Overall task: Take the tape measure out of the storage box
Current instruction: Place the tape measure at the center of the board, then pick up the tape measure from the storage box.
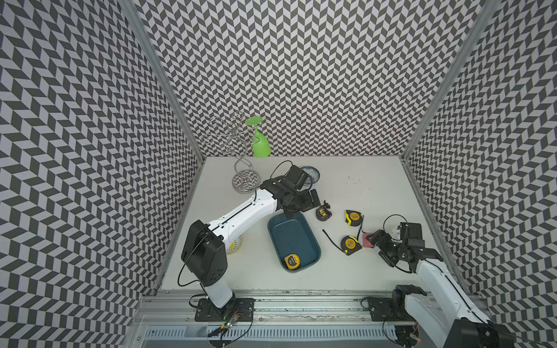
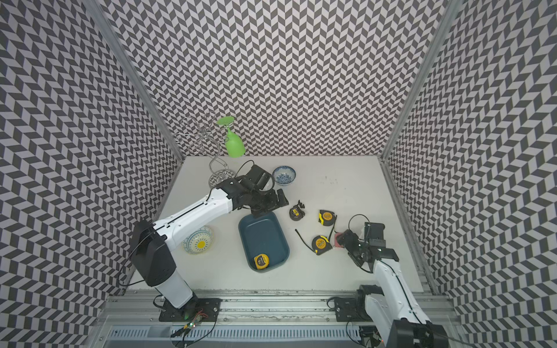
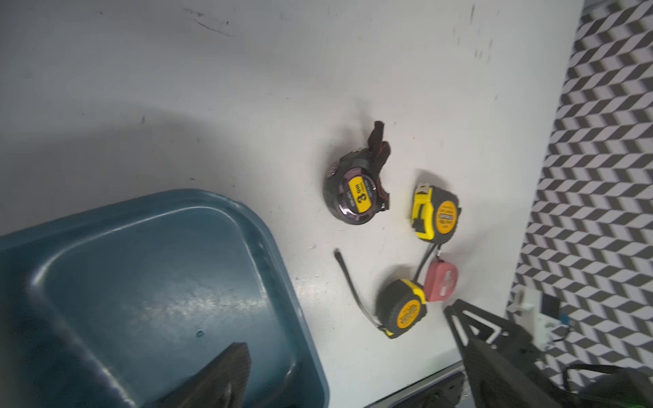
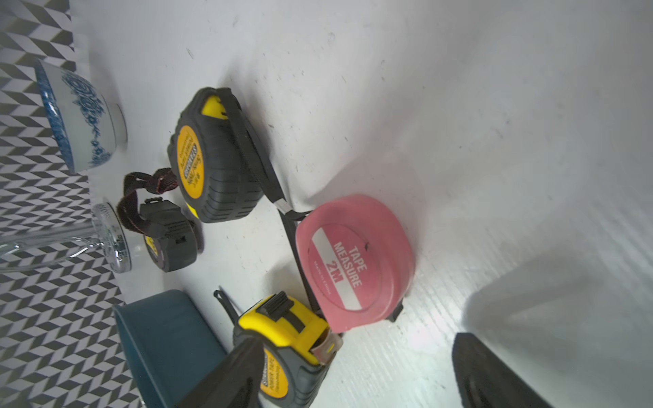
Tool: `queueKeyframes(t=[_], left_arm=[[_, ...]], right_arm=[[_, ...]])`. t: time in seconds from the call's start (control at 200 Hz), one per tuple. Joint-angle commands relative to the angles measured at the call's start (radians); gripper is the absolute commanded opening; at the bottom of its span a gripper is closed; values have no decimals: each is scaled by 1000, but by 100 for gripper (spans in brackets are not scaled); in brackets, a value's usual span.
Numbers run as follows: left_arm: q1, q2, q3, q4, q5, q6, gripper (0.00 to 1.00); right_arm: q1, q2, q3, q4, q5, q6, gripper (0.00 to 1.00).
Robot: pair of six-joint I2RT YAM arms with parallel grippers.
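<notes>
The dark teal storage box (image 1: 292, 235) (image 2: 262, 236) lies mid-table. One yellow tape measure (image 1: 291, 261) (image 2: 261, 261) rests in its near corner. My left gripper (image 1: 303, 206) (image 3: 346, 330) hangs open over the box's far end, holding nothing. To the right of the box lie several other tape measures: a black one (image 1: 322, 213), two yellow-and-black ones (image 1: 353, 217) (image 1: 350, 244), and a pink one (image 1: 367, 239) (image 4: 353, 261). My right gripper (image 1: 379, 248) (image 4: 357, 342) stands open just to the right of the pink one, which lies free on the table.
A blue-and-white bowl (image 2: 284, 175) stands at the back beyond my left wrist. A wire glass rack (image 1: 245, 180) with a hanging green glass (image 1: 260, 144) is at the back left. A yellow-patterned bowl (image 2: 197, 241) sits under my left arm. Patterned walls close three sides.
</notes>
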Motion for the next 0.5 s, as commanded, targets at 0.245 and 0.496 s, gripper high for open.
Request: queueKeyframes(t=[0.245,0.496], left_arm=[[-149,70,-51,-231,-179,326,100],[-181,-66,-225,-173,-174,499,96]], right_arm=[[20,-19,158,-99,21,-85,100],[26,-28,197,-146,10,-95,100]])
